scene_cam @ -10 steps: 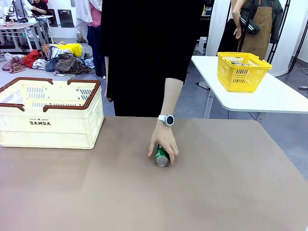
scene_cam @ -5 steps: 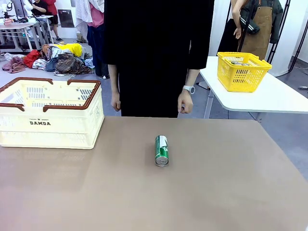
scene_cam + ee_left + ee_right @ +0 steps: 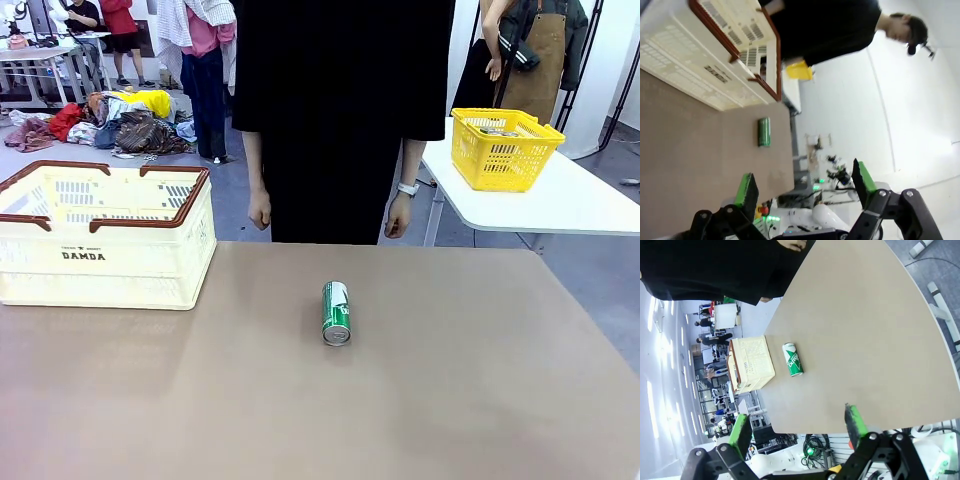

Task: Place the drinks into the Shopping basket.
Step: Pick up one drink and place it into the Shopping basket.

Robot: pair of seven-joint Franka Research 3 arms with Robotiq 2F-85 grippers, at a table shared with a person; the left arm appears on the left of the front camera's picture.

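Here, in descending order of size. Brown table (image 3: pixel 480 400), spanning the near field from left edge to right edge. Behind its far edge, person (image 3: pixel 340 100) in black, standing, arms hanging at the sides: bare-wristed hand (image 3: pixel 260 210) toward the left, watch-wearing hand (image 3: pixel 397 216) toward the right, both clear of the tabletop. At the far left of the table, Shopping basket (image 3: pixel 105 250): cream-white, slotted walls, dark brown rim and handles, "DAMDA" printed on the near wall; contents not discernible. Beyond the far right corner, separate white table (image 3: pixel 560 200) carrying a yellow mesh basket (image 3: pixel 505 150). Left gripper (image 3: pixel 804 182), as seen from the left wrist: green-padded fingers spread wide, nothing between them, well apart from both the Shopping basket and the drink can (image 3: pixel 336 312). Right gripper (image 3: pixel 797 424), as seen from the right wrist: fingers likewise spread wide and empty, well apart from the drink can. Smallest item, the drink can: green with white lettering, lying on its side near the middle of the table, long axis running near to far, silver end toward the near side; right of the Shopping basket, outside it and well apart from it, touched by neither hand nor gripper.
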